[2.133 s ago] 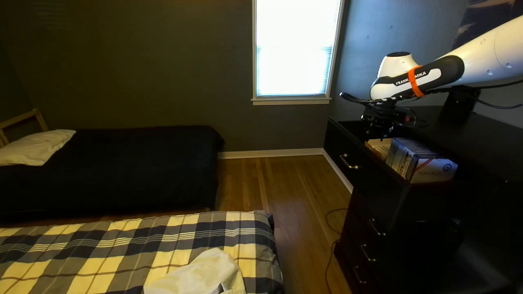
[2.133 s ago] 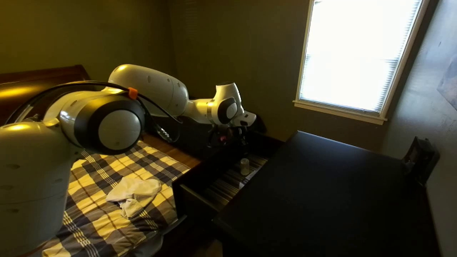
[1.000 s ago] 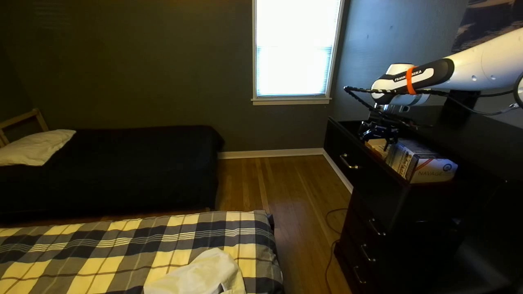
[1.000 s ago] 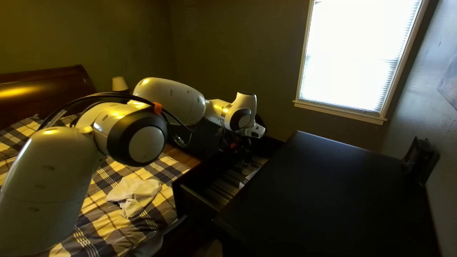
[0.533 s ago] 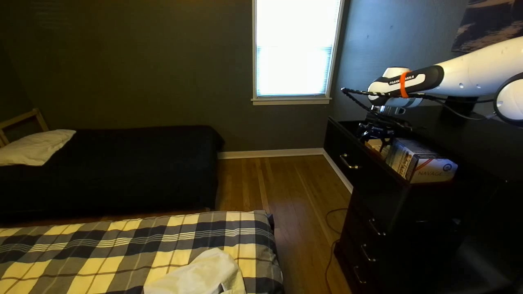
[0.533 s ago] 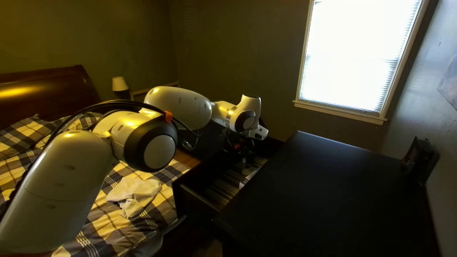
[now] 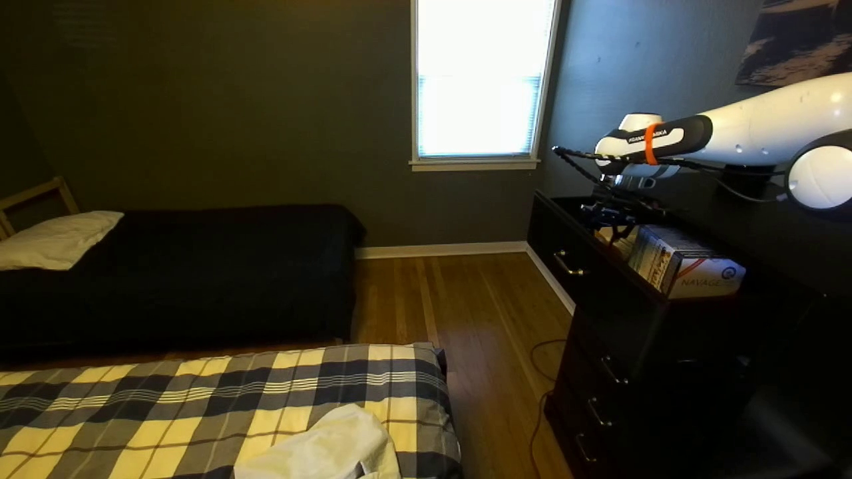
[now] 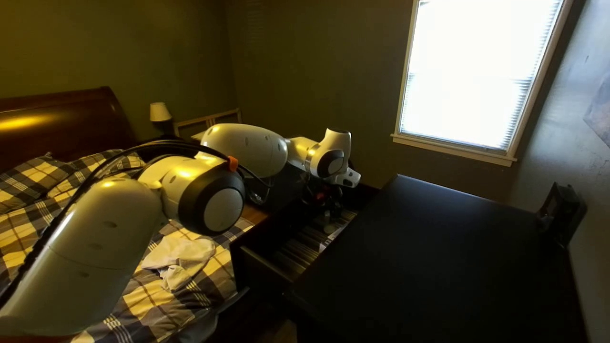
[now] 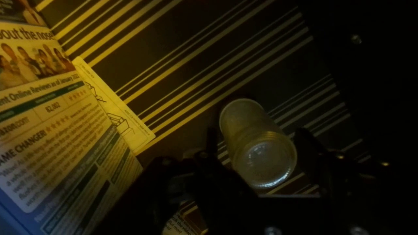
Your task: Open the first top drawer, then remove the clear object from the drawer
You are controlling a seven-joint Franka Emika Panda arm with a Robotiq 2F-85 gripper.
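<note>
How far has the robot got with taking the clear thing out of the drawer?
Done: the drawer is open, showing its striped bottom.
In hand: the grab. The gripper is open, with the clear container between its jaws.
Left: probably closing the jaws and lifting the container out, since it sits on that bottom, inside the drawer.

Dark-fronted top drawer (image 7: 602, 291) is pulled open, with clear cylindrical container (image 9: 256, 143) standing upright inside on its striped bottom, round upper end catching light.
</note>
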